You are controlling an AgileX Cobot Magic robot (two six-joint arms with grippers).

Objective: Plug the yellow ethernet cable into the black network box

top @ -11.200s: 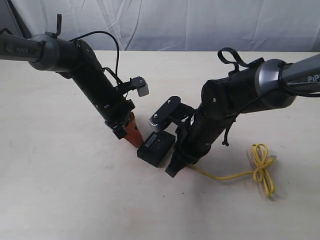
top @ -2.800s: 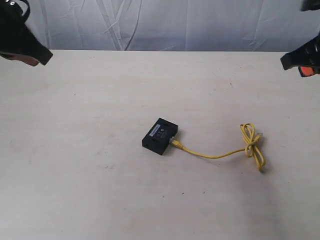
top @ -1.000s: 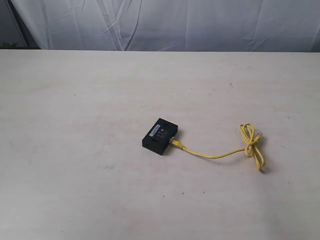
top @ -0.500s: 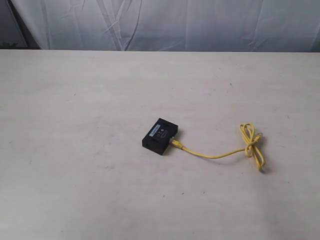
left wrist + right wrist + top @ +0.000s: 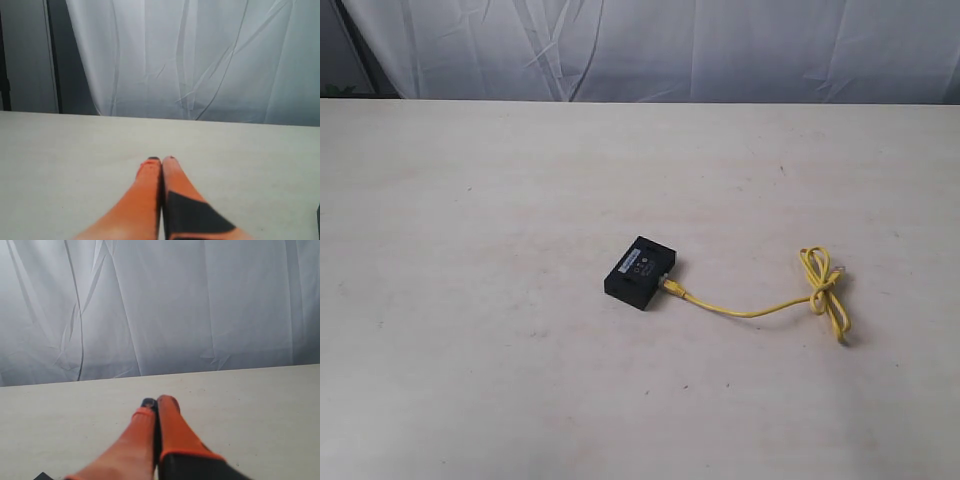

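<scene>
So the left gripper (image 5: 161, 161) is sitting fully closed, its two orange fingers (image 5: 148, 187) pressing flat against each other with nothing between them. It's hovering over bare table (image 5: 60, 150) and pointing toward the white curtain (image 5: 200, 60) at the back. Same deal with the right gripper (image 5: 158, 402): orange fingers pinching together, gripping nothing, pale tabletop underneath and that curtain hanging behind. The exterior view is only catching the table with the box and cable lying on it, plus the curtain along the far edge.

Out there, the black network box (image 5: 641, 272) is lying flat roughly mid-table, turned at a bit of an angle, with a small pale label (image 5: 633, 260) facing up. The yellow ethernet cable (image 5: 756, 314) is meeting the box on its right-hand side, where the plug end (image 5: 668, 285) is butting right up against the edge. It's looking seated, though the plug is too tiny for me to say for sure. From there the cord is trailing off to the right in a shallow sag across the tabletop, then rising into a loose knotted bundle (image 5: 823, 285) that's lying well apart from the box. A folded loop (image 5: 840, 330) is running from the knot toward the near edge of the table.
</scene>
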